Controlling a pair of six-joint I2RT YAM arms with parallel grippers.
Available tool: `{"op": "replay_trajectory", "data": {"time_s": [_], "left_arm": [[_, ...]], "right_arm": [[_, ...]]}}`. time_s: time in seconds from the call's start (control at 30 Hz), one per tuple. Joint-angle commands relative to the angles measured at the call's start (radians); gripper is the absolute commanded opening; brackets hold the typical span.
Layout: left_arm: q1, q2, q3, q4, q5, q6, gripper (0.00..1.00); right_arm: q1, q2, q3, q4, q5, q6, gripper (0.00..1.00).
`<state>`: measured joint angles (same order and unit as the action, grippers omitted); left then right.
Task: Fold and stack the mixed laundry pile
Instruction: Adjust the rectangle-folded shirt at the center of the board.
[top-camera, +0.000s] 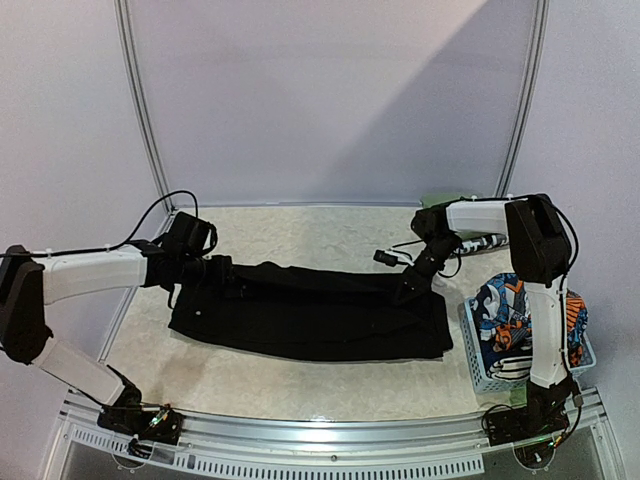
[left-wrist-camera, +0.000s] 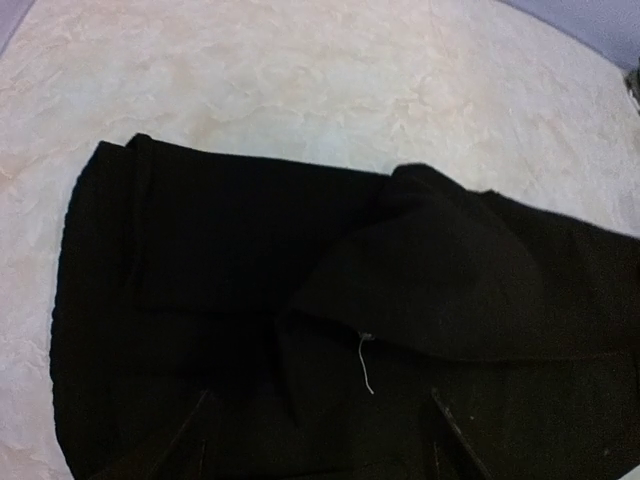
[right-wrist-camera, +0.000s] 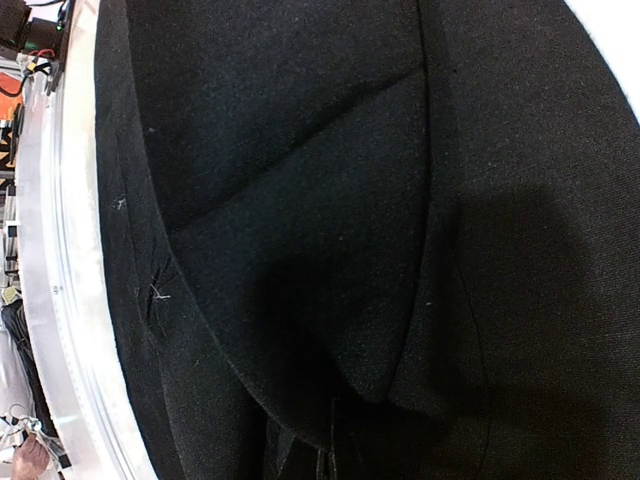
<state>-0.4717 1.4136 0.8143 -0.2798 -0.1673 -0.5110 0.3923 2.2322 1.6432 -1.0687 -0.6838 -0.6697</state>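
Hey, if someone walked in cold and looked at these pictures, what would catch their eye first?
A long black garment stretched across the middle of the table, with the left gripper at its left end and the right gripper at its right end. Next, the bright orange-blue-white cartoon-print garment heaped in the pale blue basket at the table's right edge.

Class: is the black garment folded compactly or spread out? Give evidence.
Spread out: the black garment lies as a long band across the table, with one flap doubled over it.
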Motion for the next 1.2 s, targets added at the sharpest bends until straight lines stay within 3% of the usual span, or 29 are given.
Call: {"op": "replay_trajectory", "data": {"time_s": [0.0,0.2,0.43,0.77,0.83,0.93,1.0,1.03,1.17], "left_arm": [[-0.005,-0.023,-0.056,0.136,-0.081,-0.143,0.71],[-0.002,0.014,-0.086,0.149,-0.072,-0.144,0.7],[0.018,0.096,-0.087,0.224,0.014,-0.176,0.53],[0.039,0.15,-0.058,0.121,0.005,-0.24,0.56],[0.062,0.147,-0.049,0.127,0.053,-0.23,0.45],[0.087,0.122,-0.011,0.152,0.147,-0.169,0.15],[0.097,0.124,0.051,0.193,0.305,-0.049,0.0],[0.097,0.142,0.115,0.149,0.373,0.026,0.0],[0.114,0.328,0.532,-0.37,0.606,0.324,0.0]], "right_arm": [[-0.002,0.024,0.017,-0.014,-0.014,-0.001,0.0],[-0.002,0.023,0.019,-0.011,-0.01,0.003,0.0],[-0.002,0.022,0.021,-0.013,-0.005,0.007,0.0],[-0.002,0.017,0.02,-0.013,-0.001,0.009,0.0],[-0.002,0.018,0.021,-0.013,0.0,0.007,0.0],[-0.001,0.02,0.018,-0.013,0.001,0.009,0.0],[-0.001,0.022,0.018,-0.009,0.004,0.008,0.0],[-0.002,0.024,0.018,-0.01,0.005,0.008,0.0],[-0.002,0.024,0.019,-0.004,0.006,0.016,0.0]]}}
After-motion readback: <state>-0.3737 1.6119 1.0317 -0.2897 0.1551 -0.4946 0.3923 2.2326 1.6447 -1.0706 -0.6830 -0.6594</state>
